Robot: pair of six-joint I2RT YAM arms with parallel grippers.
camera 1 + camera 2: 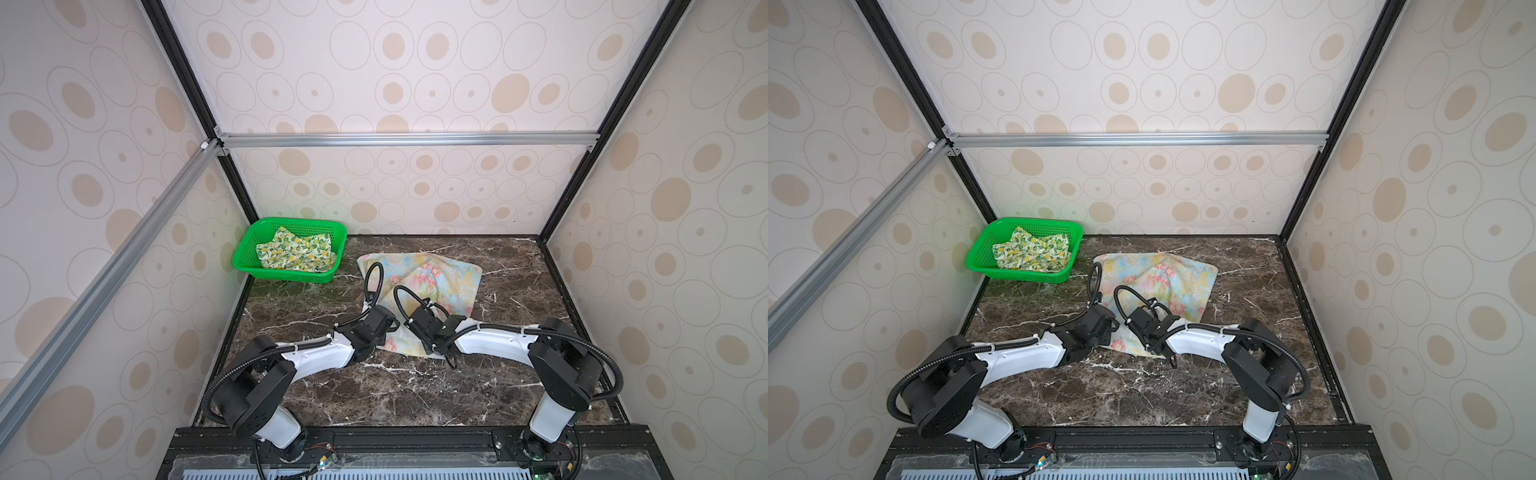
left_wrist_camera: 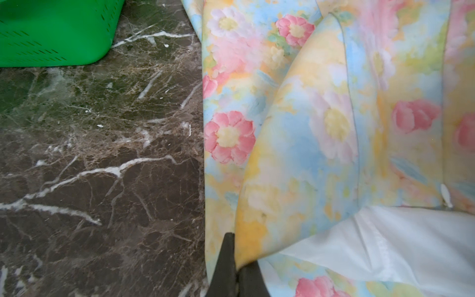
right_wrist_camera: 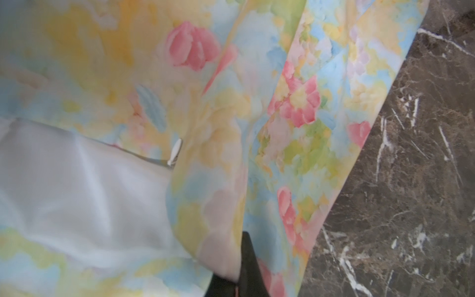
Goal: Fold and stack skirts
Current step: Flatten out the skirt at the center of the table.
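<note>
Where the near edge of the floral skirt (image 1: 440, 270) lies on the marble table (image 1: 374, 395), the left gripper (image 2: 237, 270) and right gripper (image 3: 235, 277) each have jaws clamped on a fold of it; beyond, the lemon-print skirt (image 1: 297, 249) lies crumpled in the green basket (image 1: 244, 253)

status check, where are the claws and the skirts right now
Left claw and right claw both shut on floral skirt, near end. Lemon skirt crumpled in green basket, not yet folded. Basket apart from floral skirt, not in the way.
</note>
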